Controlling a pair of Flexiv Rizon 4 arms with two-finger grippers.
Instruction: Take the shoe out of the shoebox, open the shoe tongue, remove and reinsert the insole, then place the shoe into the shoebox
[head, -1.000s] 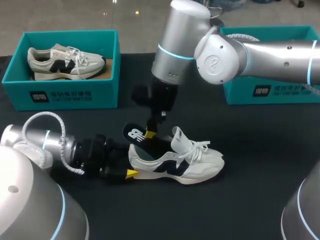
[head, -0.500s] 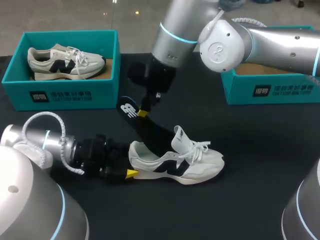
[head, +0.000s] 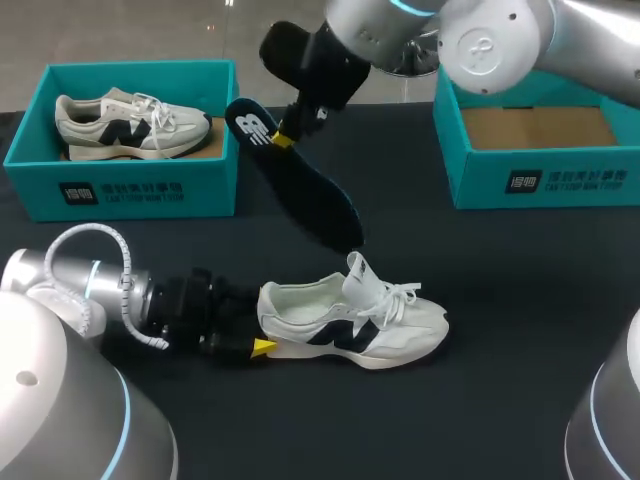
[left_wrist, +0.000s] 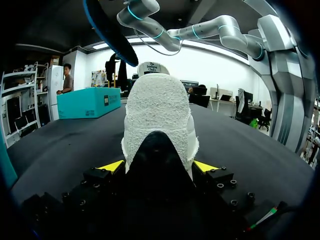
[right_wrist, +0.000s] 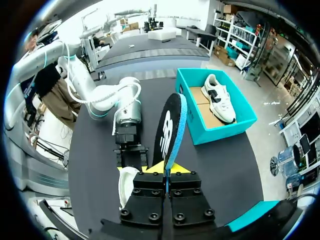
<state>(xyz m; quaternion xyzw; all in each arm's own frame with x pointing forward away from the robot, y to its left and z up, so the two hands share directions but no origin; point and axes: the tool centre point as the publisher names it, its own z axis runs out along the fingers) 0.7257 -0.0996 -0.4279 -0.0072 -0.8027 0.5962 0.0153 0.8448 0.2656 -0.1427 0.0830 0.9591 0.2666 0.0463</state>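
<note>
A white sneaker (head: 350, 325) lies on its sole on the black table (head: 520, 300), toe pointing right. My left gripper (head: 258, 338) is shut on its heel; in the left wrist view the heel (left_wrist: 159, 120) fills the space between the yellow tips of that gripper (left_wrist: 158, 167). My right gripper (head: 284, 134) is shut on the heel end of the black insole (head: 305, 190), which hangs slanted in the air above the sneaker, clear of it. In the right wrist view the insole (right_wrist: 170, 127) stands up out of the shut gripper (right_wrist: 167, 171), with the sneaker (right_wrist: 127, 186) below.
A teal shoebox (head: 120, 185) at the back left holds a second white sneaker (head: 130, 122). Another teal shoebox (head: 540, 180) at the back right shows only its brown bottom. Bare black table lies right of and in front of the sneaker.
My right gripper has pulled the insole up out of the sneaker and carried it back and left, well above the table. The left gripper and the sneaker have stayed in place.
</note>
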